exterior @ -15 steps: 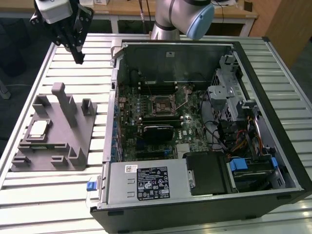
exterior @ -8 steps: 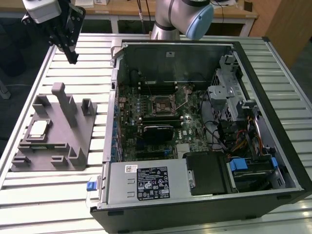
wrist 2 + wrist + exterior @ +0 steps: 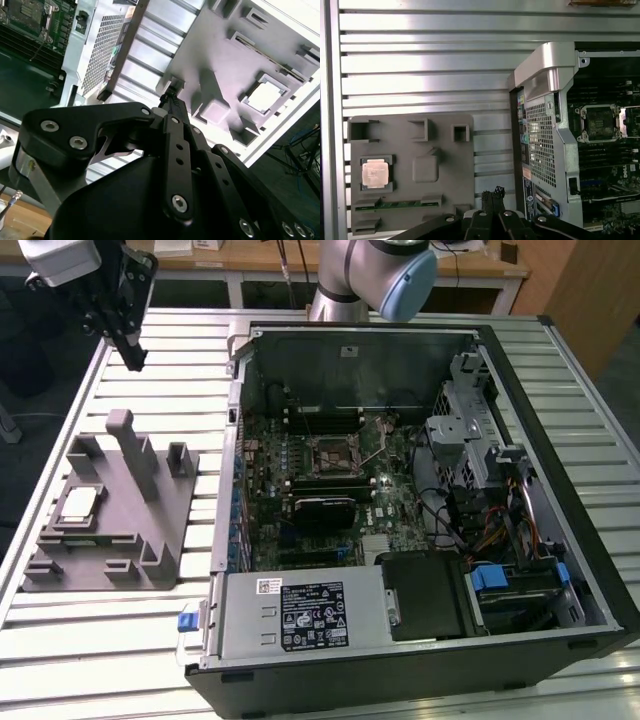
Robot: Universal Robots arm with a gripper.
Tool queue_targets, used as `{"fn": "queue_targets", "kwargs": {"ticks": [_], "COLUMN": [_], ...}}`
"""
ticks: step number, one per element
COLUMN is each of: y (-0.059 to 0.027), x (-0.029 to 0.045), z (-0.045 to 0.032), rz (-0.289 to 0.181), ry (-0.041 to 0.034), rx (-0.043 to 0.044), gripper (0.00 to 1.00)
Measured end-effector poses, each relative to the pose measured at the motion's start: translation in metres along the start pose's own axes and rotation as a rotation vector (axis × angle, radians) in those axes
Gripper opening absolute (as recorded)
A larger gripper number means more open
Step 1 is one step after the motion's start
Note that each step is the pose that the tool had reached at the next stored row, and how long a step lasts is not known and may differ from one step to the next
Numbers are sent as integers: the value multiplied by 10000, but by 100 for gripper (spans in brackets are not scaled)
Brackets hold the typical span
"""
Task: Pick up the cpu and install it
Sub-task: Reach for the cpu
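Observation:
The cpu [image 3: 80, 502] is a small pale square chip lying flat in a recess of the grey plastic fixture [image 3: 160, 530] at the exterior view's left. It also shows in both wrist views, cpu [image 3: 375, 173] and cpu [image 3: 264, 96]. My gripper [image 3: 133, 360] hangs high above the table beyond the fixture, well apart from the chip. Its black fingers [image 3: 493, 192] meet at their tips with nothing between them, and the gripper [image 3: 170, 93] looks the same in the second wrist view. The dark metal-framed socket [image 3: 330, 453] sits mid-motherboard inside the open case.
The open computer case [image 3: 560, 390] covers most of the slatted metal table [image 3: 100, 640], with a power supply [image 3: 300, 615] at the front and a drive cage [image 3: 470, 440]. A tall post rises from the fixture. A green memory stick [image 3: 400, 202] lies in a fixture slot.

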State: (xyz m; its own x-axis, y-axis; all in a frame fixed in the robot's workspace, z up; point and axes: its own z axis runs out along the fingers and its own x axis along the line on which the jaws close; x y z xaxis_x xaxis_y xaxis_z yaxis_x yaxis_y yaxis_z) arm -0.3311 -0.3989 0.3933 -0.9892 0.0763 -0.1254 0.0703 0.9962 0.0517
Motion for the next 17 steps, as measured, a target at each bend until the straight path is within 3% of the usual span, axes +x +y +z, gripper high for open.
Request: {"fn": "queue_targets", "kwargs": {"ticks": [17], "y": [-27], "x": [370], "z": [-48], "rz": [-15], "ry": [-310], "rx": [-24], "gripper": [11]}}
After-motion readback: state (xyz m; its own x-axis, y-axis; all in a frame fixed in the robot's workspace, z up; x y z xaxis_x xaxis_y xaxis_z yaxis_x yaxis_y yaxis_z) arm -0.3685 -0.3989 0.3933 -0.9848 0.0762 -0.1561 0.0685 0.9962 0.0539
